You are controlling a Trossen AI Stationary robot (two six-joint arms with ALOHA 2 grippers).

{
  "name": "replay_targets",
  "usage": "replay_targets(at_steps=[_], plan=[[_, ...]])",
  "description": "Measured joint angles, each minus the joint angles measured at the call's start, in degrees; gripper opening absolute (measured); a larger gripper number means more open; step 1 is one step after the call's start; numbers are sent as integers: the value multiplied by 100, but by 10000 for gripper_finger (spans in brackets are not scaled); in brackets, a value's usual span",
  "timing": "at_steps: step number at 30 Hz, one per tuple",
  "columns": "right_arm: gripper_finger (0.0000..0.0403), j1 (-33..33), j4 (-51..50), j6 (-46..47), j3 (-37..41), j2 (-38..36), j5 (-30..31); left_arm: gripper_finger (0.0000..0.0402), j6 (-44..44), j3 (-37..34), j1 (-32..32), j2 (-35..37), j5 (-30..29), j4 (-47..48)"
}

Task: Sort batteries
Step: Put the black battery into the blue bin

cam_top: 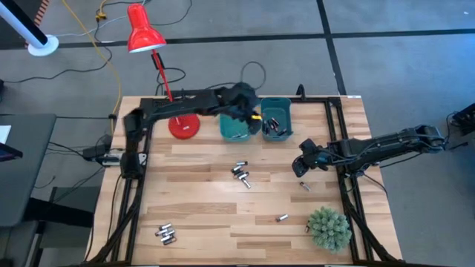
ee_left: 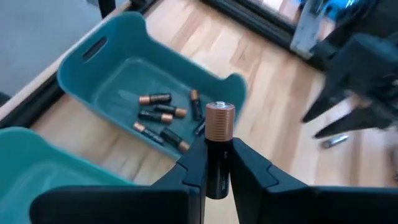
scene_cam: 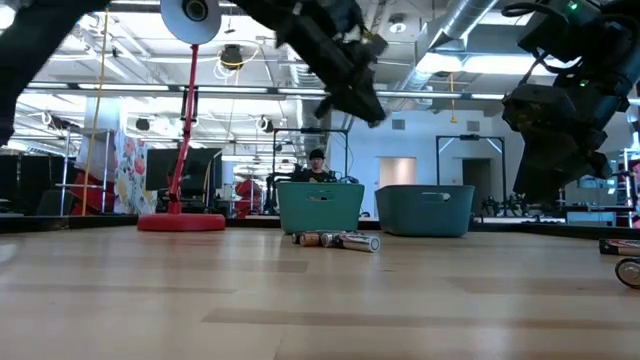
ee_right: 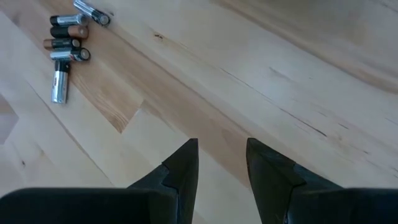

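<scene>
One battery (ee_left: 219,146) is up in the left claw (ee_left: 217,163) right now, a black cell with a copper-coloured end and silver cap pointing out past the fingers, pinched snugly between them. Below it, the right-hand teal bin (ee_left: 93,59) already has about seven batteries lying loose on its floor, black-and-copper like the held one. In the high view that claw (cam_top: 249,110) hangs over the gap between the two teal bins at the far side of the surface (cam_top: 208,211), the left arm stretched across from its post, past the red lamp (cam_top: 145,33) and its round base. The other teal bin (cam_top: 236,126) sits just beside its twin; at least one battery lies in it. Out on the wood, a cluster of six batteries (cam_top: 240,173) lies near the middle, another group of three or four (cam_top: 165,234) near the front left corner, and single cells (cam_top: 282,218) scattered toward the right. The right claw (ee_right: 222,163) hovers low over bare boards, fingers parted with nothing between them, its arm reaching in from the right edge. A small green plant (cam_top: 329,227) stands at the front right.
</scene>
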State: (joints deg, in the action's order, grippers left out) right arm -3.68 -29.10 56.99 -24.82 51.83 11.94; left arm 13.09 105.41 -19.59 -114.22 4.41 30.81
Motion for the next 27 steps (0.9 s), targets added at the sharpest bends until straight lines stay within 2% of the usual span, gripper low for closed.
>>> replay_targets(at_steps=[6, 12, 23, 27], plan=[[150, -5, -24, 232, 0, 2, -2, 37, -387, 1709, -61, -1294, 330, 704], [150, -3, -33, 355, 0, 0, -2, 37, -495, 2956, -38, -2312, 447, 1590], [150, 11, -52, 409, 0, 0, -2, 48, -558, 2568, -27, -2388, 469, 1594], [150, 10, -52, 409, 0, 0, 0, 49, -605, 2568, -27, -2381, 272, 1496]])
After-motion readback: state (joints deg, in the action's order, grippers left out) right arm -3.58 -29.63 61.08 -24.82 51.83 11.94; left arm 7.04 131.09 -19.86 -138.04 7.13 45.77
